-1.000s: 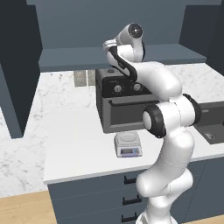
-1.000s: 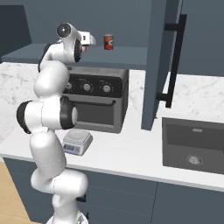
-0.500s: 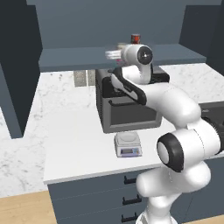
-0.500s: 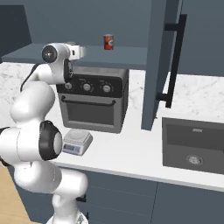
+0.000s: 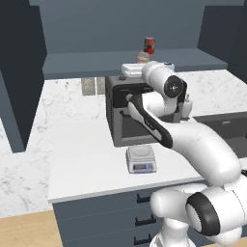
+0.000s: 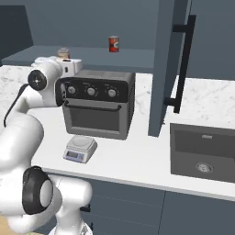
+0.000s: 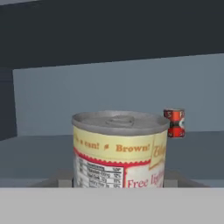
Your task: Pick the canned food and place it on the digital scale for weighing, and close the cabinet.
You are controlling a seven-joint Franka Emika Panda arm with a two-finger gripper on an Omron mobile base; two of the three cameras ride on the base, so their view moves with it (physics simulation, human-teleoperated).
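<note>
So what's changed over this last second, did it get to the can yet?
The arm swung down from high above the oven and drew back from the cabinet shelf; the gripper now holds the canned food between its fingers. The red can, digital scale and open cabinet door stayed put.

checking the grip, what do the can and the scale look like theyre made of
The can: likely metal, with a dull grey ribbed lid and a glossy cream-and-red paper label. The scale: probably light grey matte plastic, topped by a round, silvery, seemingly metal platter. Both are rendered, so judged by look.
</note>
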